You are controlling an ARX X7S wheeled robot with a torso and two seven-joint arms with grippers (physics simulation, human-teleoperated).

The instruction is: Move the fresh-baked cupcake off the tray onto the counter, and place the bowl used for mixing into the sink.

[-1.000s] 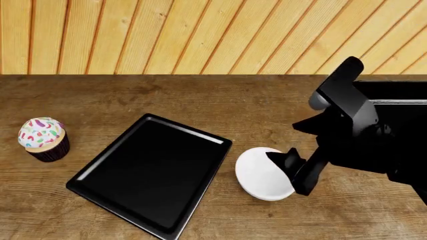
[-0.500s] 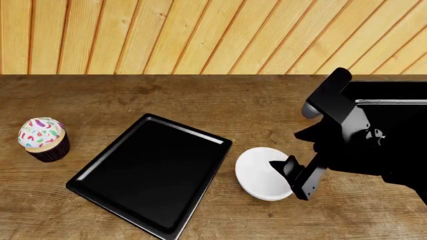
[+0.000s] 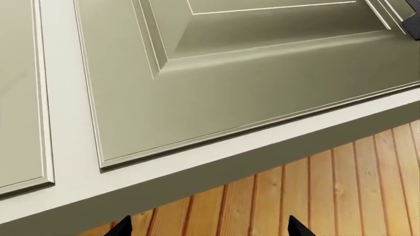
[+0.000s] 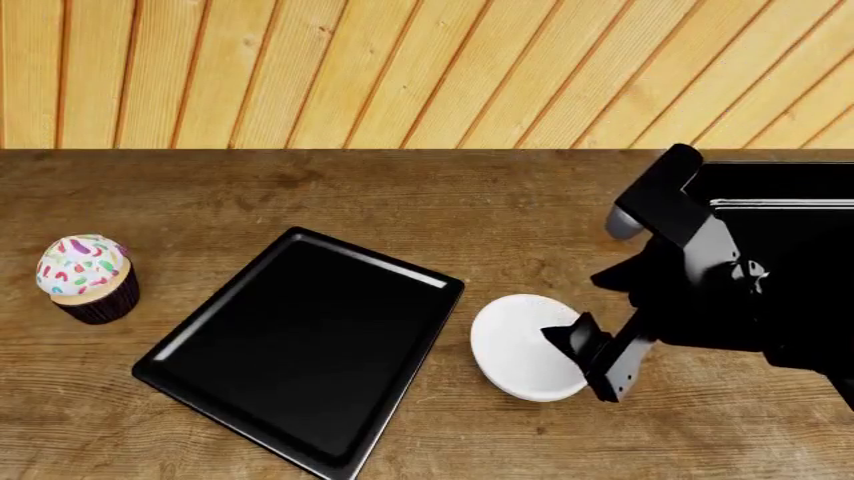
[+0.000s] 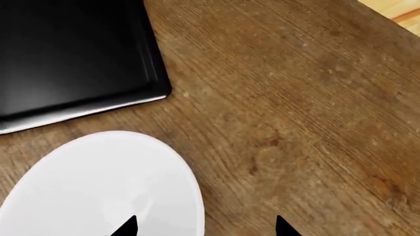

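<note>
1. Right now your right gripper [image 4: 587, 350] sits at the bowl's 3 o'clock edge in the head view, fingers spread apart; the right wrist view shows one fingertip [image 5: 126, 227] over the white rim and the other over bare wood, so the rim lies between them, nothing clamped.
2. The bowl [image 4: 523, 348] rests on the counter [image 4: 267, 190], just beside the tray's 3 o'clock corner and well short of the sink.
3. The sink [image 4: 801, 215] is only partly visible at 3 o'clock of the head view, mostly hidden behind your right arm.
4. The tray [image 4: 300, 345] is bare at centre, nothing on it.
5. The cupcake [image 4: 87, 278] stands upright on the wood at the tray's 9 o'clock, well apart from it. I'd call that half done.
6. Your left gripper [image 3: 206, 228] is parked away from the work, facing a cabinet door [image 3: 217, 73] and wood-panelled wall [image 3: 315, 191]; only the two tips show, apart, holding nothing.
7. What's left, by my read: close on the bowl rim, lift, carry toward 3 o'clock, release in a basin.
8. Rim grip looks thin; the smooth bowl may slip.
</note>
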